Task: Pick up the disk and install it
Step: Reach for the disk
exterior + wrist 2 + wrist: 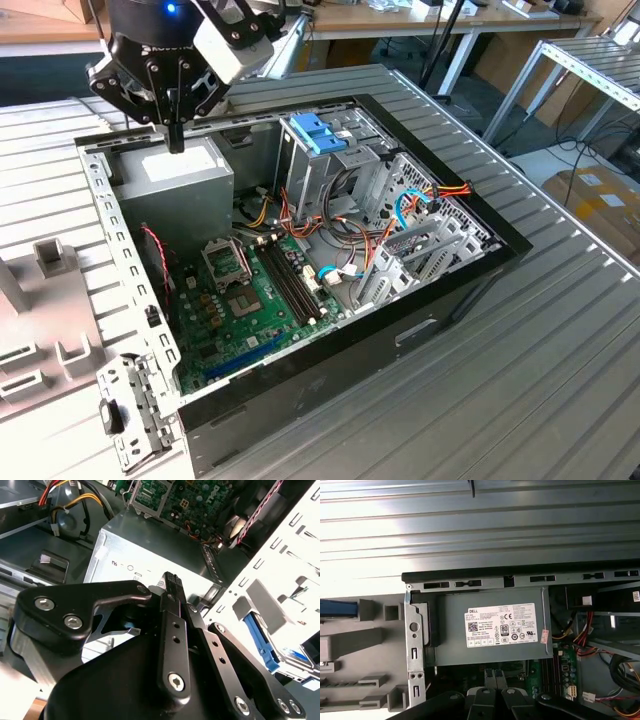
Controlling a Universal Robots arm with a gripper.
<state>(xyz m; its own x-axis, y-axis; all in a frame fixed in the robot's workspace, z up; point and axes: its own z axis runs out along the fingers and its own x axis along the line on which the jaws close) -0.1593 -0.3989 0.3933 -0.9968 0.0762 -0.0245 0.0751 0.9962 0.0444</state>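
My gripper (176, 143) (171, 577) (495, 674) hangs tips-down over one corner of the open computer case (400, 340) (520, 575). My fingers (172, 630) are pressed flat against each other, with nothing between them. Straight under my fingertips is the grey power supply (175, 185) (135, 545) (455, 650) with its white sticker; I cannot tell whether I touch its top. Past the power supply, deeper in the case, lies the green motherboard (230, 310) (185, 495) among loose coloured wires. Further off from my fingertips, across the case in the exterior view, a light-blue latch (318, 132) sits on top of the drive cage.

The disk (337, 608) (260, 642) is not in my grip. It is well to the side of my fingers, outside the case's perforated metal wall, resting in a grey holder (350, 640) (30, 300) on the ribbed metal table (520, 400) (470, 525). Of it I make out mainly one blue side rail in both wrist views.
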